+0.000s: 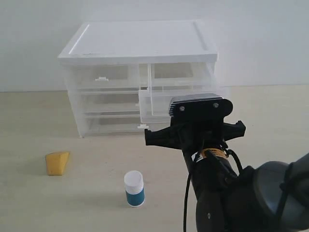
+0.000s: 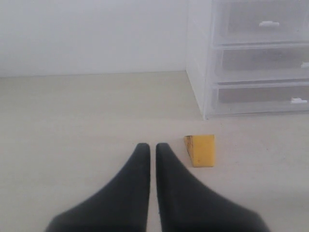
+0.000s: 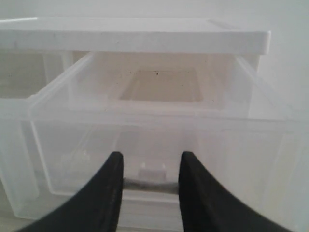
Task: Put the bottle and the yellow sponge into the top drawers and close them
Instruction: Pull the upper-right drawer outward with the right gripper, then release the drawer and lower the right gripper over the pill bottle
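The yellow sponge (image 1: 57, 163) lies on the table at front left, and the bottle (image 1: 134, 188) stands upright right of it. My left gripper (image 2: 152, 147) is shut and empty, well above the table, with the sponge (image 2: 200, 150) ahead and to the right of its tips. The right top drawer (image 1: 159, 104) is pulled out and empty; the left top drawer (image 1: 104, 76) is closed. My right gripper (image 3: 150, 162) is closed on the small tab handle of the pulled-out drawer (image 3: 72, 145), its fingers on either side. In the exterior view the right wrist (image 1: 200, 113) hides those fingers.
The white drawer unit (image 1: 140, 41) stands at the back of the beige table, with two full-width drawers (image 1: 108, 101) closed below the top pair. A white wall rises behind it. The right arm (image 1: 241, 198) fills the front right corner.
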Robot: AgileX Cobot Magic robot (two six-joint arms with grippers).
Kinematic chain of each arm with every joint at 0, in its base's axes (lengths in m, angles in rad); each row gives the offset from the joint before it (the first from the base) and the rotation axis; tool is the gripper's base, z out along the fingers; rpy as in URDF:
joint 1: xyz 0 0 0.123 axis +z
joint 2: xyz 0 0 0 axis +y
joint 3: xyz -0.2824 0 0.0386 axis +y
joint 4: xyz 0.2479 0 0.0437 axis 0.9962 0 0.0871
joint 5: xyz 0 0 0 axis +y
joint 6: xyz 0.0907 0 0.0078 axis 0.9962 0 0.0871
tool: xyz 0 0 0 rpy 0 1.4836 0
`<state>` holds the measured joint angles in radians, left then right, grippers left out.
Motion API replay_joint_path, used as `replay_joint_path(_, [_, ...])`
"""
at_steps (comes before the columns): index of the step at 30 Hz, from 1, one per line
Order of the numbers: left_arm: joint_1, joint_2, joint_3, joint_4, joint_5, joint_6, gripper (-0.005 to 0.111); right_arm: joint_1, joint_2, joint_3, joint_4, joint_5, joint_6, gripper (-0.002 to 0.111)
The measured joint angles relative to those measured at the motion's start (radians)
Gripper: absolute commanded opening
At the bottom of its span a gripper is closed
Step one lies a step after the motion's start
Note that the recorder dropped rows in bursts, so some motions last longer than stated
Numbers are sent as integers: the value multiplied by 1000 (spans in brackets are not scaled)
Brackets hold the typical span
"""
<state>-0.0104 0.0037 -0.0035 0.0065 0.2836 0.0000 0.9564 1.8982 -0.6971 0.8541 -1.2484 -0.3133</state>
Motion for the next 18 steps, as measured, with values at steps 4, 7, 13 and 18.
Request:
replay_joint_path(4, [0,0,0,0,0,0,4,2,0,1,0,17,10,78])
replay_joint_path(7, [0,0,0,0,0,0,4,10,-1,2,10,24,10,82])
replay_joint_path(13, [0,0,0,0,0,0,4,102,-49,5,109,73,-71,79])
replay_joint_path(18, [0,0,0,0,0,0,4,198,-97,7,210,176,-280,76])
